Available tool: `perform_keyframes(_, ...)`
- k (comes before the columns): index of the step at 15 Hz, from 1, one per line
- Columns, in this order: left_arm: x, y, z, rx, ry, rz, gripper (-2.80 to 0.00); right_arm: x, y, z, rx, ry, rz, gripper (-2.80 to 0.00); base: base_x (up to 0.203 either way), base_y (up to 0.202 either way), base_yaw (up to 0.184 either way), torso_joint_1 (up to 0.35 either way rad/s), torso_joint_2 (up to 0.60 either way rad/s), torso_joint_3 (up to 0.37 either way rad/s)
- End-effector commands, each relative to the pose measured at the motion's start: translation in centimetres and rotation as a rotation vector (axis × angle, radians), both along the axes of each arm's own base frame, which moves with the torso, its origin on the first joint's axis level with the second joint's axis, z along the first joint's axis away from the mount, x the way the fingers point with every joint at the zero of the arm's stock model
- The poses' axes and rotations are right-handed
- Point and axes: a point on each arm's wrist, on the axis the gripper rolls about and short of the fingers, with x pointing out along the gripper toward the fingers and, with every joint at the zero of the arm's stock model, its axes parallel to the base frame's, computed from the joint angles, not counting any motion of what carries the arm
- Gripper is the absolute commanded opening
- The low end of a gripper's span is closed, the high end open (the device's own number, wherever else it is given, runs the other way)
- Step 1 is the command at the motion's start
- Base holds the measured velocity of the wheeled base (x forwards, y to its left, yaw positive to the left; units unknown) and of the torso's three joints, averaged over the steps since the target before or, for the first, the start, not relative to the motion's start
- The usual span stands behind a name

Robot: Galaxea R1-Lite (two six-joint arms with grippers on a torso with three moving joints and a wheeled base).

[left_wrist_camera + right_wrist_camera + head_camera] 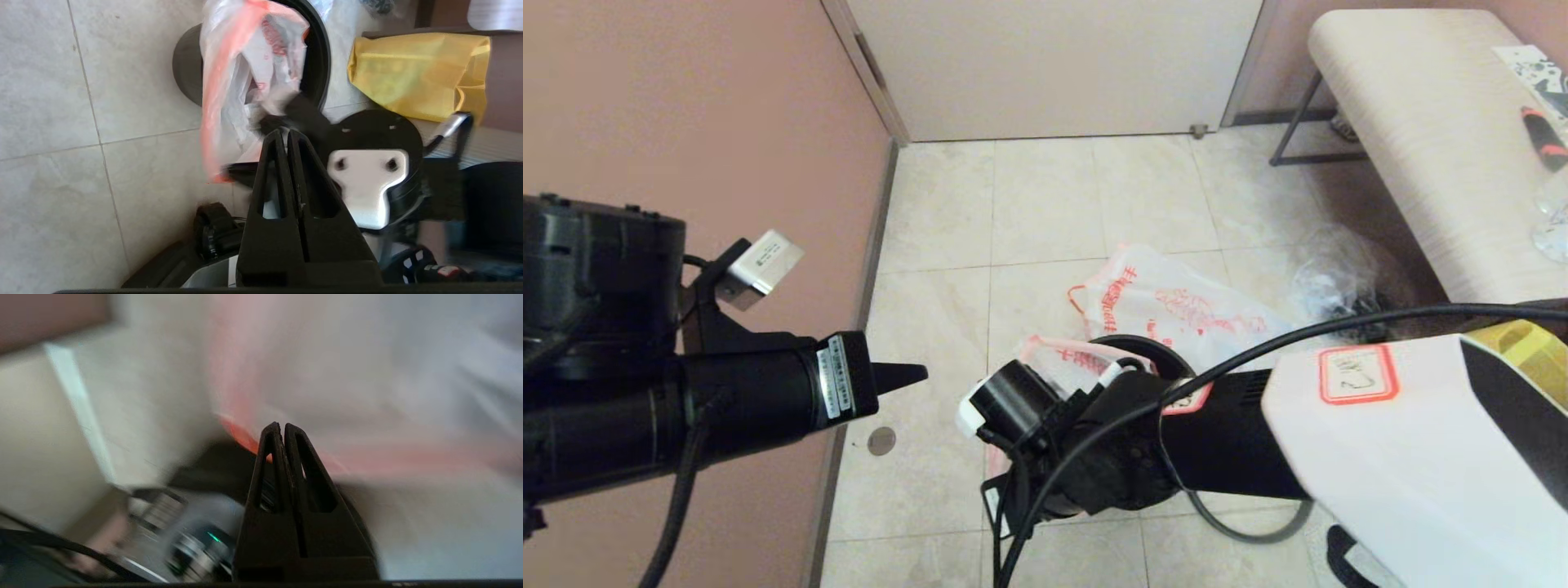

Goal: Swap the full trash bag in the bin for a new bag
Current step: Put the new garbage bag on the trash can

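Observation:
The black bin (1145, 344) stands on the tiled floor, and the left wrist view shows its side (186, 73). The milky-white full trash bag (1054, 353) with its pink-orange band hangs over the bin's near rim (229, 81). My right gripper (282, 113) is at that rim, shut on the full trash bag's edge (367, 375); the band runs right up to the right gripper's tips (282, 425). The new bag (1176, 306), white with red-orange print, lies on the floor just behind the bin. My left gripper (915, 376) hovers shut and empty to the left of the bin (288, 132).
A clear bag with dark contents (1335, 282) lies to the right of the printed bag. A yellow tote (416, 73) sits by the right arm. A cream bench (1421, 122) stands at the right, the pink wall (686, 122) close on the left, and a floor drain (881, 441) nearby.

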Motion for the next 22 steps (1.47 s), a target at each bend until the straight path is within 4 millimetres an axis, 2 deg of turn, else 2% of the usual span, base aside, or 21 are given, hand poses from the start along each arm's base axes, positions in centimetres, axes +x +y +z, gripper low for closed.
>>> perform_keyframes(1,-0.2,0.0,0.1,-0.005,-0.002,-0.003,-2.80,-0.9,-2.6,2.4,-0.055,-0.004,-0.044,-2.80,0.000,0.000,0.000,0.000,0.00,0.000)
perform_keyframes(3,-0.2,0.0,0.1,-0.004,-0.001,-0.002,-2.80,0.4,-5.3,2.1,-0.164,-0.032,-0.171,-2.80,0.000,0.000,0.000,0.000,0.00,0.000)
perform_keyframes(6,0.0,-0.4,-0.4,0.005,0.017,-0.016,-2.80,3.5,-8.6,2.0,-0.173,-0.032,-0.319,-2.80,0.000,0.000,0.000,0.000,0.00,0.000)
perform_keyframes(7,0.3,-0.6,-0.6,0.011,0.026,-0.016,-2.80,3.2,-8.2,2.3,-0.151,-0.032,-0.311,-2.80,0.000,0.000,0.000,0.000,0.00,0.000)
perform_keyframes(8,0.8,-0.9,-1.0,0.020,0.042,-0.016,-2.80,2.1,-7.0,2.5,-0.126,-0.033,-0.269,-2.80,0.000,0.000,0.000,0.000,0.00,0.000)
perform_keyframes(10,0.8,-1.1,-1.2,0.026,0.054,-0.023,-2.80,1.1,-4.9,1.3,-0.128,-0.016,-0.210,-2.80,0.000,0.000,0.000,0.000,0.00,0.000)
perform_keyframes(11,1.0,-1.3,-1.5,0.033,0.065,-0.025,-2.80,1.3,-4.1,0.9,-0.118,-0.017,-0.198,-2.80,0.000,0.000,0.000,0.000,0.00,0.000)
perform_keyframes(14,3.3,-1.8,-3.7,0.080,0.146,0.013,-2.80,1.5,-2.2,0.0,-0.083,0.003,-0.158,-2.80,0.000,0.000,0.000,0.000,0.00,0.000)
perform_keyframes(16,4.9,-2.1,-5.4,0.110,0.211,0.026,-2.80,1.0,-2.1,0.7,-0.039,0.032,-0.124,-2.80,0.000,0.000,0.000,0.000,0.00,0.000)
perform_keyframes(18,5.7,-2.6,-6.6,0.095,0.269,-0.030,-2.80,0.7,-2.4,1.2,-0.031,0.038,-0.129,-2.80,0.000,0.000,0.000,0.000,0.00,0.000)
perform_keyframes(22,7.2,-3.7,-8.3,0.056,0.289,-0.052,-2.80,1.6,-4.6,1.2,-0.078,-0.024,-0.317,-2.80,0.000,0.000,0.000,0.000,0.00,0.000)
